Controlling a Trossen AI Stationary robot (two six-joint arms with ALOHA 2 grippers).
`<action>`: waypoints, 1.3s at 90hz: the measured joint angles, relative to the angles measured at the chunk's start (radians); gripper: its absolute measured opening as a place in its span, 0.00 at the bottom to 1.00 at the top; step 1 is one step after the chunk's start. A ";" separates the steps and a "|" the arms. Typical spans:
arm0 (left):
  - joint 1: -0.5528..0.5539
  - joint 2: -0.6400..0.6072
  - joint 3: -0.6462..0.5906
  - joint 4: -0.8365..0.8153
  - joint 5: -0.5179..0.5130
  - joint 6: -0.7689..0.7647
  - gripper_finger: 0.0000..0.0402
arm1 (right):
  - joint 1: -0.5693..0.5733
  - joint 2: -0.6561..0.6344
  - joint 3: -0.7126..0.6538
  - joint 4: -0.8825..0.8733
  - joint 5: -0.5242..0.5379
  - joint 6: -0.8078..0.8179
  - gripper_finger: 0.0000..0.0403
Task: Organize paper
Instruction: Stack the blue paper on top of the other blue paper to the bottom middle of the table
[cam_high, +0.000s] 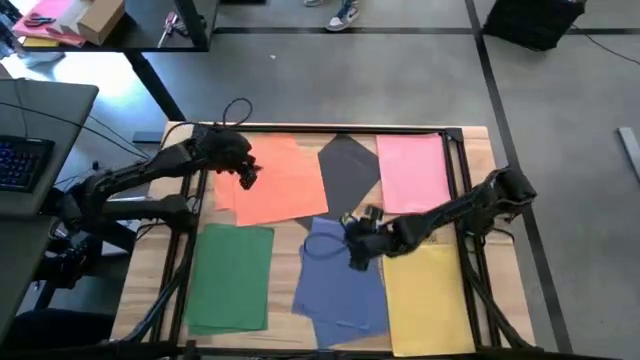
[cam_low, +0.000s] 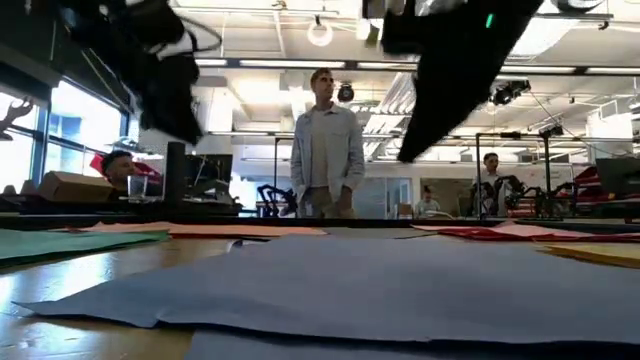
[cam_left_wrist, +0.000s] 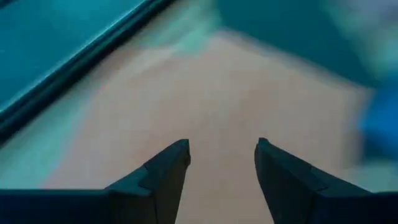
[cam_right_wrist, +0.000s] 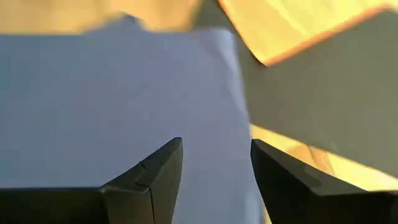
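Note:
Coloured paper sheets lie flat on the wooden table: orange sheets (cam_high: 275, 180) at the far left, a dark grey sheet (cam_high: 348, 165) and a pink one (cam_high: 413, 172) at the far side, green (cam_high: 232, 275) near left, blue sheets (cam_high: 340, 285) near the middle, yellow (cam_high: 430, 300) near right. My left gripper (cam_high: 247, 178) hovers open over the orange paper (cam_left_wrist: 217, 93). My right gripper (cam_high: 355, 258) hovers open over the blue paper (cam_right_wrist: 112, 93), close to that sheet's edge beside the dark grey sheet (cam_right_wrist: 311, 99). In the low view both arms hang above the sheets.
A black rail frame (cam_high: 455, 160) runs along the table's far and side edges. A desk with a keyboard (cam_high: 20, 160) stands off the table's left. A person (cam_low: 325, 145) stands beyond the far edge, and others sit further back.

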 joint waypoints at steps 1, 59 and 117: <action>-0.011 -0.008 -0.003 0.006 0.021 -0.009 0.43 | -0.007 0.002 -0.006 0.006 -0.001 0.004 0.44; -0.849 0.309 -0.256 0.644 -0.596 -0.353 0.42 | -0.004 0.123 -0.059 0.531 -0.042 -0.109 0.44; -0.939 0.840 -0.016 0.742 -0.715 -0.310 0.42 | 0.097 0.237 -0.059 0.647 0.053 0.117 0.44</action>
